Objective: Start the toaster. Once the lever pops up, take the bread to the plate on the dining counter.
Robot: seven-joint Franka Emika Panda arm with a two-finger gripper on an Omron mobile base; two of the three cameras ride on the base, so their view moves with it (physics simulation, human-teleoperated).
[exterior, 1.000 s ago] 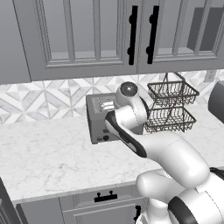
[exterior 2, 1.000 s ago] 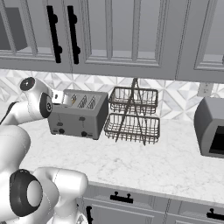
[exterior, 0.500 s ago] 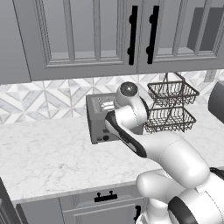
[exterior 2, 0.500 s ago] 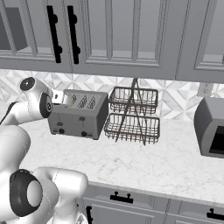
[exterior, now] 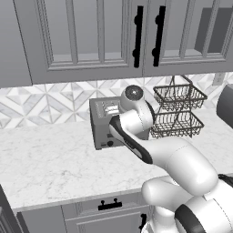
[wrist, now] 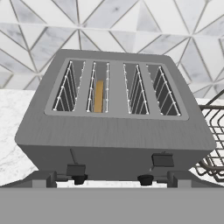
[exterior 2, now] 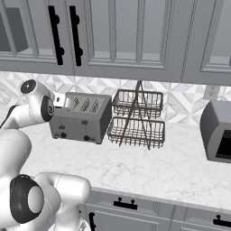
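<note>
Sitting on the marble counter (exterior 2: pixel 149 162) against the tiled wall, the toaster (wrist: pixel 113 118) is holding the bread (wrist: pixel 99 96) edge-on in its second slot from the left (hand view). The gripper's fingers are standing spread wide, gripping nothing, just above it.

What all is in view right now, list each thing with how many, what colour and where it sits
toaster: one, grey metal, on the counter against the backsplash
bread: one slice, golden-orange edge, down in the toaster's second slot from the left in the hand view
levers: two, black, on the toaster's front
wire basket rack: one, dark, two tiers, just right of the toaster
appliance: one, grey, far right on the counter
counter: one, white marble
upper cabinets: grey, black handles
hand: open, facing the toaster
</note>
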